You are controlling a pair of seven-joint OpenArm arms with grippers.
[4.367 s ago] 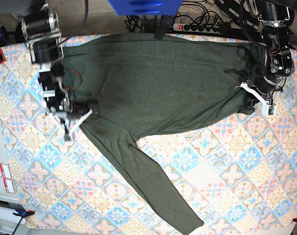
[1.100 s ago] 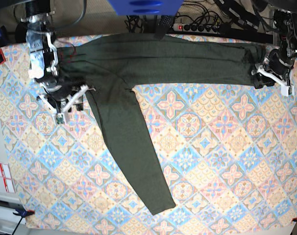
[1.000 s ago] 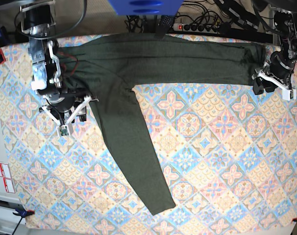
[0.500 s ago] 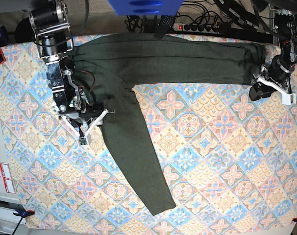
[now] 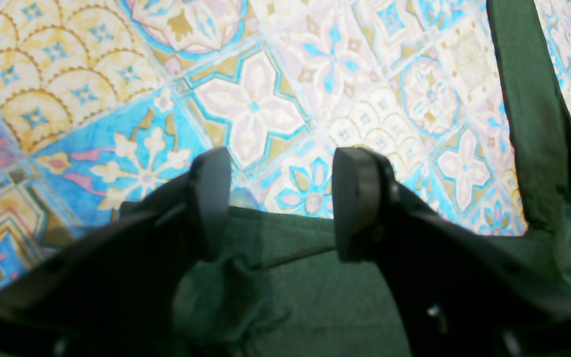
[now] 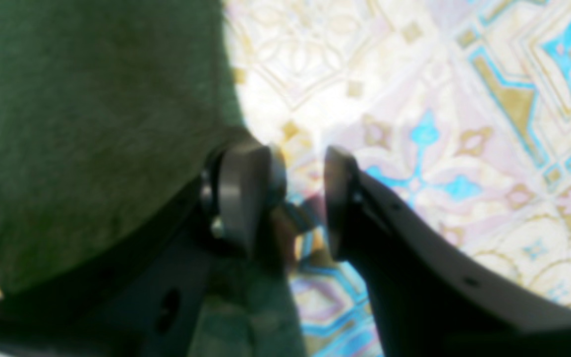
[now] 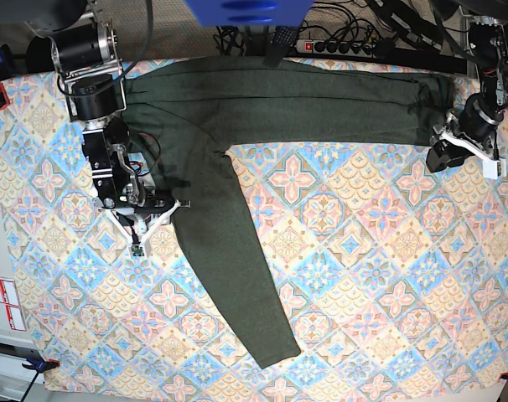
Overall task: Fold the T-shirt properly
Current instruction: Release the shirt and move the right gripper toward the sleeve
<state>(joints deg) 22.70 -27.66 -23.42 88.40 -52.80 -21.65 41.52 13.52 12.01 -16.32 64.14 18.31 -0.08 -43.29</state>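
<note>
Under spread L fingers [image 5: 355,198] T-shirt [image 7: 237,109] hem, R fingers [image 6: 241,198] apart beside sleeve

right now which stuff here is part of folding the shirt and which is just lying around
Part of the job:
- shirt, spread on the table, one sleeve trailing down
- left gripper, open at the shirt's end
- right gripper, open by the sleeve edge

Just lying about:
- patterned tablecloth
- power strip and cables at a corner of the table
- blue object at the top edge
</note>
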